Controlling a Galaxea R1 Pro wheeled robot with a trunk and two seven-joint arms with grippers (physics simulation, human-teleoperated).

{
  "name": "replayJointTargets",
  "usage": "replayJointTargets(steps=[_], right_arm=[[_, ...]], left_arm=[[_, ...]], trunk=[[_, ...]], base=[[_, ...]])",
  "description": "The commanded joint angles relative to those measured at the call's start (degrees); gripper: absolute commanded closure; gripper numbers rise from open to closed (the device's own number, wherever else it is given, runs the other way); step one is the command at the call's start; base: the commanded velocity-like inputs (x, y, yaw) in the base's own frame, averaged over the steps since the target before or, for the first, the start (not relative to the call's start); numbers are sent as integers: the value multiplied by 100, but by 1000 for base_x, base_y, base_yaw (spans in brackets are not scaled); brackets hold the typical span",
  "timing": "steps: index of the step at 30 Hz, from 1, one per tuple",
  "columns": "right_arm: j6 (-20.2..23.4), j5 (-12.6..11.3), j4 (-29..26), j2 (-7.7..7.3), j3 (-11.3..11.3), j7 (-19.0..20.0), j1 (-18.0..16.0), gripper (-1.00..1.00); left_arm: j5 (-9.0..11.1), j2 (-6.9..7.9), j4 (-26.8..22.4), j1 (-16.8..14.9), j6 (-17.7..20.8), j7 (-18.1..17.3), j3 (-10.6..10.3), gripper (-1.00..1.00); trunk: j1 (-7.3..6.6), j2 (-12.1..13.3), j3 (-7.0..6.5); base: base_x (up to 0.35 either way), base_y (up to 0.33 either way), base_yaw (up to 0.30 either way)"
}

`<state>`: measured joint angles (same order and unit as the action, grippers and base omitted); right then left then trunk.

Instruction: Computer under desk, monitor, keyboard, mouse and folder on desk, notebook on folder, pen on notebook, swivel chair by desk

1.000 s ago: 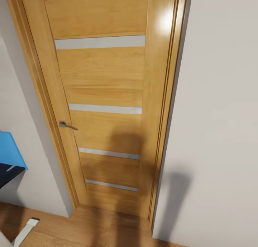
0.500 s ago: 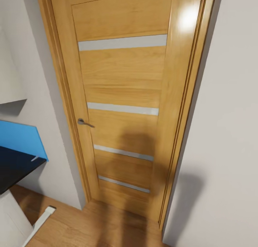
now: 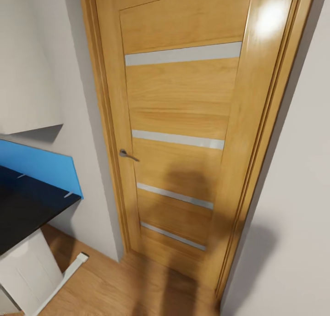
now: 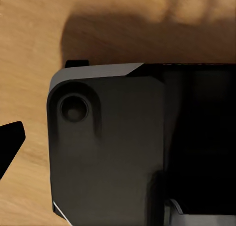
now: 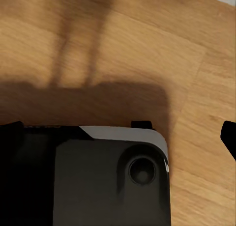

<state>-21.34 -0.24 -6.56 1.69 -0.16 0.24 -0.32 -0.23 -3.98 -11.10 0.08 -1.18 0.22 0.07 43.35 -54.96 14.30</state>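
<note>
Ahead in the head view: closed wooden door (image 3: 178,123), black table (image 3: 27,210) with blue panel (image 3: 41,167). Below both wrist cameras: dark robot base (image 4: 113,147) on wood floor (image 5: 123,49). Gripper openings impossible to tell.

Straight ahead I faced a closed door (image 3: 178,123), its handle (image 3: 127,155) on the left side. Walls flanked it left (image 3: 32,54) and right (image 3: 298,215). A counter (image 3: 23,206) sat near left, floor (image 3: 114,284) below.
</note>
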Motion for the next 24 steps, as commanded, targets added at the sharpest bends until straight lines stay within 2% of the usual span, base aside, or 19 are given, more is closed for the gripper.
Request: replayJointTargets(steps=[1,9,18,24], right_arm=[[-19,-3,-12,0,-1,3,-3,-100],[-35,4,-77,-1,-2,3,-3,-100],[-358,6,-80,-2,-2,3,-3,-100],[-471,6,-82,-2,-2,-3,-3,-100]], left_arm=[[-3,-2,-6,1,-18,3,1,-100],[5,-6,-6,1,-358,18,2,-100],[20,-7,-6,1,-413,21,2,-100],[283,-7,-6,1,-428,16,2,-100]], trunk=[[0,-4,6],[0,-4,6],[0,-4,6],[0,-4,6]], base=[[0,0,218],[0,0,198],[0,0,188],[0,0,189]])
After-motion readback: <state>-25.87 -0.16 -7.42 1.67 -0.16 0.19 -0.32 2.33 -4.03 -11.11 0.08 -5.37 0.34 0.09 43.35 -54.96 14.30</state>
